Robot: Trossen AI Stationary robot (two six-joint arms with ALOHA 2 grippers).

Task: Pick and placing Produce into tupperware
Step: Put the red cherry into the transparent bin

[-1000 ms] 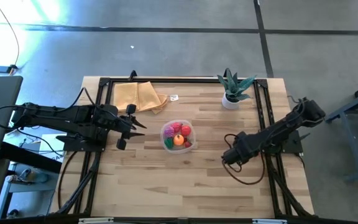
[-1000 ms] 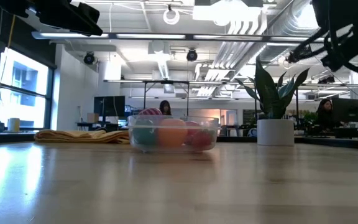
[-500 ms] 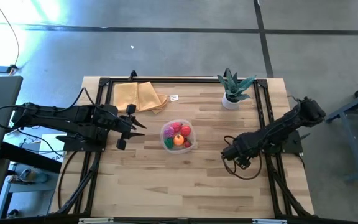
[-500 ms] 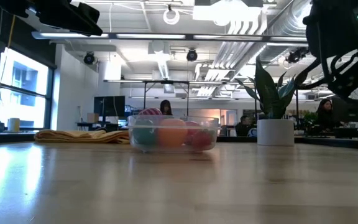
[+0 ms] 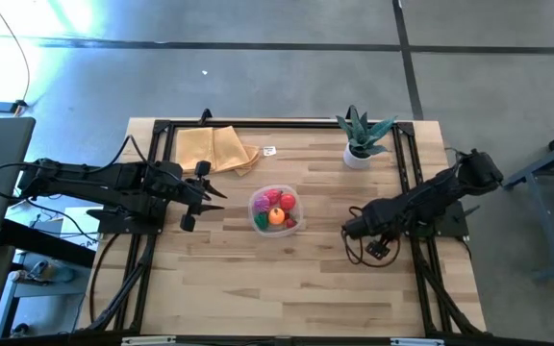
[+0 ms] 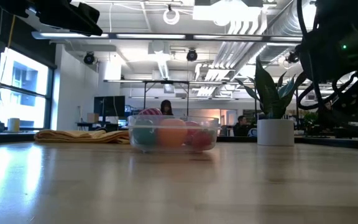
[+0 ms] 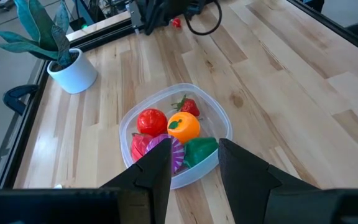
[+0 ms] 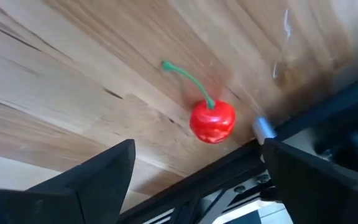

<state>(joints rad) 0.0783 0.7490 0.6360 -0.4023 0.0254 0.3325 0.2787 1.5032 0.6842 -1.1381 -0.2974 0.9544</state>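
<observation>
The clear tupperware (image 5: 275,210) sits near the middle of the wooden counter (image 5: 287,279), and most of the produce is already inside it: a red tomato (image 7: 151,120), a strawberry (image 7: 188,106), an orange piece (image 7: 183,127), a green piece (image 7: 200,150) and a magenta piece (image 7: 169,151), packed close together. One piece lies outside: a red cherry (image 8: 212,121) with a curved green stem rests on the bare wood, just beside the dark frame rail at the counter's edge.

The right hand (image 5: 354,229) hangs over the counter to the right of the tupperware, its fingers (image 8: 92,180) spread wide with nothing between them; the cherry shows ahead of it, untouched.

The left hand (image 5: 207,192) waits to the left of the tupperware, partly open and empty, pointing toward the container.

At the counter's far edge lie a folded tan cloth (image 5: 215,148) and a potted plant (image 5: 361,135) in a white pot.
</observation>
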